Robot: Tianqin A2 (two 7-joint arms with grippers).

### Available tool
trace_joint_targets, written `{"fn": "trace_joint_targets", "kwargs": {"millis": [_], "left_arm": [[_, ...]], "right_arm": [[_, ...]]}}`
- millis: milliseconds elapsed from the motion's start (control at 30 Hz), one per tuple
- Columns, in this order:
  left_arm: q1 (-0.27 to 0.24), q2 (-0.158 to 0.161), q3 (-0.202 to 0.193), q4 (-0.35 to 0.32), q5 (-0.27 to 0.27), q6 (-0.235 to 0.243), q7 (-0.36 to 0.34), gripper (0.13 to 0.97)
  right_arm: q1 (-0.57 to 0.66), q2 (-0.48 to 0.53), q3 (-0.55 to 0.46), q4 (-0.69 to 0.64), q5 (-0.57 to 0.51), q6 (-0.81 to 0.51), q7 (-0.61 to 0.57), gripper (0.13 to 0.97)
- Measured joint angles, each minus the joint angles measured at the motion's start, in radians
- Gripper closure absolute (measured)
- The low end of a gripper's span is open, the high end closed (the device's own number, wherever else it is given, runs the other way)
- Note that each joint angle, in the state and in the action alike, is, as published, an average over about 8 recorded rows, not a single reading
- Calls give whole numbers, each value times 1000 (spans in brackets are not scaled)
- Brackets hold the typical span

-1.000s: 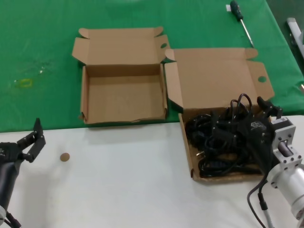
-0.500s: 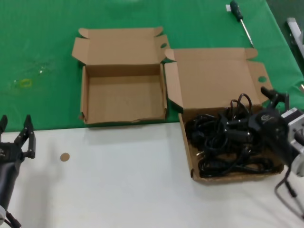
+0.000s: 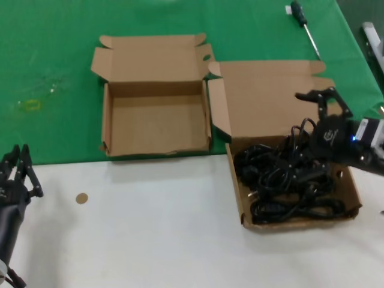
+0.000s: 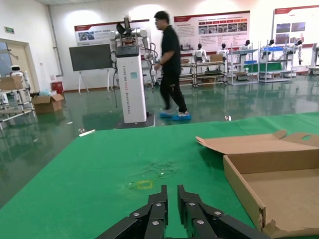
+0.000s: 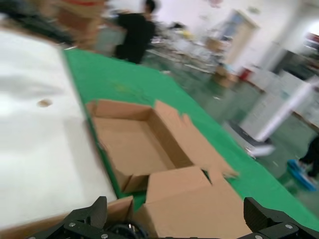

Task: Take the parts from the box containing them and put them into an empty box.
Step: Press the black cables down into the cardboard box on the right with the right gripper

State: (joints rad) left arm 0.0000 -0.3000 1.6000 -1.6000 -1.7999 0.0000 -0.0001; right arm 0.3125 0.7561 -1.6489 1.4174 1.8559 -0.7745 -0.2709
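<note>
The parts, a tangle of black power cords (image 3: 282, 180), lie in the box containing them (image 3: 240, 198), whose tall lid (image 3: 270, 102) lies flat behind it. My right gripper (image 3: 321, 101) hovers open over the far right of that box, above the lid and a raised cord loop, holding nothing. In the right wrist view its fingertips (image 5: 98, 211) stand wide apart over the lid (image 5: 189, 199). The empty box (image 3: 156, 123) sits to the left on the green cloth, also seen as the empty box (image 5: 134, 144). My left gripper (image 3: 17, 161) waits at the table's left edge, fingers (image 4: 158, 206) close together on nothing.
A screwdriver (image 3: 303, 23) lies on the green cloth (image 3: 54, 60) at the back right. A small brown disc (image 3: 81, 198) rests on the white table (image 3: 156, 228). A grey metal part (image 3: 372, 36) shows at the right edge.
My right gripper lifted off the cords and swung back over the lid, empty. My left gripper drifted left and its fingers came together.
</note>
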Motion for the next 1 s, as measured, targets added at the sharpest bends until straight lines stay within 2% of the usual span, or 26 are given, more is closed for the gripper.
{"fn": "trace_joint_targets", "kwargs": {"millis": [333,500,800,1000], "left_arm": [[0,0,0,0,0,0,0,936],[0,0,0,0,0,0,-1,941],[0,0,0,0,0,0,-1,945],[0,0,0,0,0,0,0,945]], "right_arm": [[221,83,-136,-121,-69,-287,-239,129],[316,94,-200,-198,-122,-393,-391,129],[469,37,-272,-351,-218,-414,-629,129],[509,4,-295,-414,-250,-396,-708,136]]}}
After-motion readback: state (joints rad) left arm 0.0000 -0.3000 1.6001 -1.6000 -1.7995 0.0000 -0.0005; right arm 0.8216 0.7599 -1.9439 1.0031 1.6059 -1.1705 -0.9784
